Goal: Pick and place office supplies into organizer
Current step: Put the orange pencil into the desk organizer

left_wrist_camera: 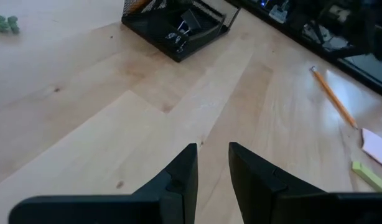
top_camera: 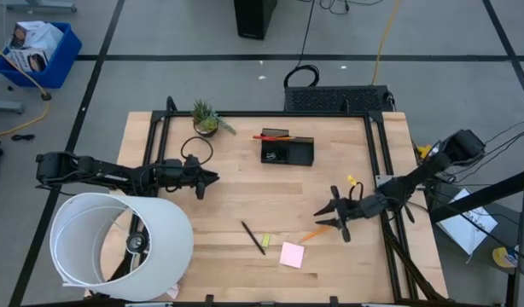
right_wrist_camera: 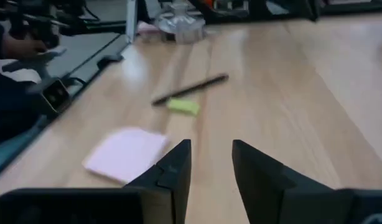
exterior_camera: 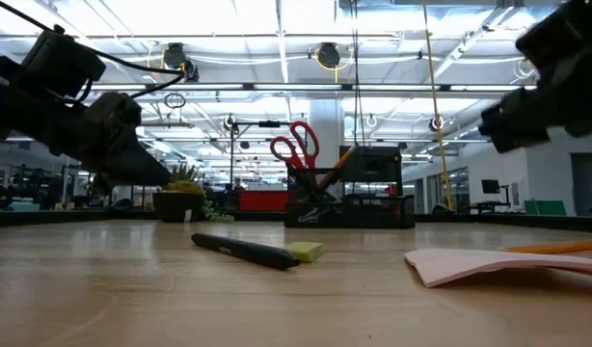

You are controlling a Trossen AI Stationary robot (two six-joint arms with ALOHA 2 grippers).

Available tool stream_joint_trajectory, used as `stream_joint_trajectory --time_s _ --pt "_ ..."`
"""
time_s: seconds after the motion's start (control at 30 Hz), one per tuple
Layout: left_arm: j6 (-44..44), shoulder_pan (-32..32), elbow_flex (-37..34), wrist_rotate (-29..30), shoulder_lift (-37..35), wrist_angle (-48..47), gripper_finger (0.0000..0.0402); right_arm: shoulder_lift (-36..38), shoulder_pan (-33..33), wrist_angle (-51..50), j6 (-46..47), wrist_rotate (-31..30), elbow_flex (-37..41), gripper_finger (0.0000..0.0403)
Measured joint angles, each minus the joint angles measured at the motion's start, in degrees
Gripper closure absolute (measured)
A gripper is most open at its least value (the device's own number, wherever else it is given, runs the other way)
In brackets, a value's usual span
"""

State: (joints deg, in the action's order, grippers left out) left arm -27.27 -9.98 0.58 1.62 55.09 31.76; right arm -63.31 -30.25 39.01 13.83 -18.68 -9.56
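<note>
Right gripper (top_camera: pixel 334 215) hovers low over the table, fingers apart with a narrow gap, nothing between them. Orange pencil (top_camera: pixel 313 234) lies just beside its tips, pink sticky pad (top_camera: pixel 291 254) a bit further ahead, yellow-green piece (top_camera: pixel 264 240) and black pen (top_camera: pixel 252 236) beyond that. Organizer (top_camera: pixel 287 151) well behind it, scissors (exterior_camera: pixel 294 145) standing inside. Left gripper (top_camera: pixel 205 181) waits off to the side, fingers slightly apart, empty

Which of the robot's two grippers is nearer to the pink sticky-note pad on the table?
The right. The right gripper hangs just beyond the pink sticky-note pad, toward the right arm's side. The left gripper waits farther off, across the table near the plant's side.
</note>
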Motion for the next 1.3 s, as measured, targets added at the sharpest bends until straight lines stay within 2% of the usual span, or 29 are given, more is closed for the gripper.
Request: stream_joint_trajectory --time_s 0.13,0.23,0.3,0.4,0.5,0.67,1.0,1.3 --pt "-0.2 0.0 0.0 -1.0 0.0 2.2 0.0309 -0.2 -1.3 -18.5 3.0 -2.2 -5.0 0.0303" --pt "-0.2 0.0 0.0 -1.4 0.0 2.8 0.0309 0.0 -2.0 -28.0 8.8 -2.1 -7.6 0.0307" --pt "-0.2 0.0 0.0 -1.4 0.0 2.8 0.0309 -0.1 -2.6 -29.9 10.3 -1.8 -7.7 0.0309" --pt "-0.2 0.0 0.0 -1.3 0.0 2.8 0.0309 0.1 -3.1 -30.0 11.0 2.1 -7.8 0.0310" --pt "-0.2 0.0 0.0 -1.3 0.0 2.7 0.0309 0.1 -3.7 -35.6 15.2 5.2 -7.8 0.0310" --pt "0.0 0.0 0.0 -0.5 0.0 2.7 0.0309 0.2 -6.2 -42.3 19.3 5.6 -7.8 0.0310" --pt "0.0 0.0 0.0 0.2 0.0 2.3 0.0309 0.2 -6.6 -43.0 13.8 6.2 -6.7 0.0310" --pt "0.1 0.0 0.0 0.6 0.0 1.4 0.0309 -1.5 -6.6 -34.6 13.2 4.8 -3.5 0.0314"
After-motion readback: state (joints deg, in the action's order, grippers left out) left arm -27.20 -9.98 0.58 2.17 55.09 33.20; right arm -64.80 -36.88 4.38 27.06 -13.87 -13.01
